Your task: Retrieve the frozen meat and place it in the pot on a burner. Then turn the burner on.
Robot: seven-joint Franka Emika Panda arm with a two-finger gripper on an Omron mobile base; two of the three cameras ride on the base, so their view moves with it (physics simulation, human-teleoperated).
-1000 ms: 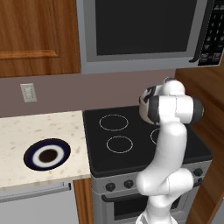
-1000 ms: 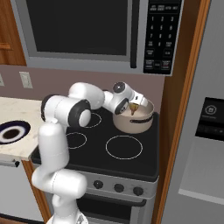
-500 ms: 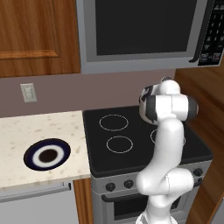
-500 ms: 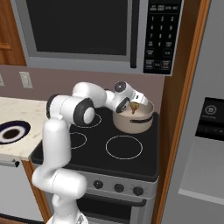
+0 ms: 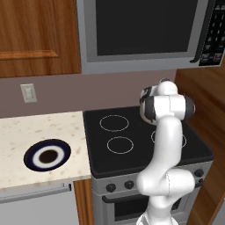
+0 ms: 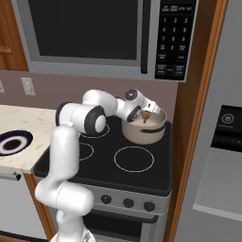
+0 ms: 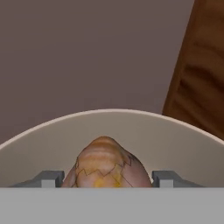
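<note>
I see the frozen meat [image 7: 104,164], a small golden-brown rounded lump with cracked orange-yellow markings, sitting between my two dark finger tips [image 7: 49,178], which stand either side of it and look closed on it, though I can't confirm contact at the pads. It hangs just inside the round beige-grey metal pot [image 6: 144,126], whose pale inner wall curves behind it in the hand view; the two-finger gripper [image 6: 145,115] is dipped over the pot's rim at the back right burner of the black glass stove [image 6: 101,158]. My worry is releasing from this height: the lump could bounce off the wall, or my fingers could clip the rim and shove the pot off its ring. The knobs [image 6: 128,203] sit low on the stove's front, a long reach. The microwave keypad [image 6: 172,40] carries writing too small to read.
</note>
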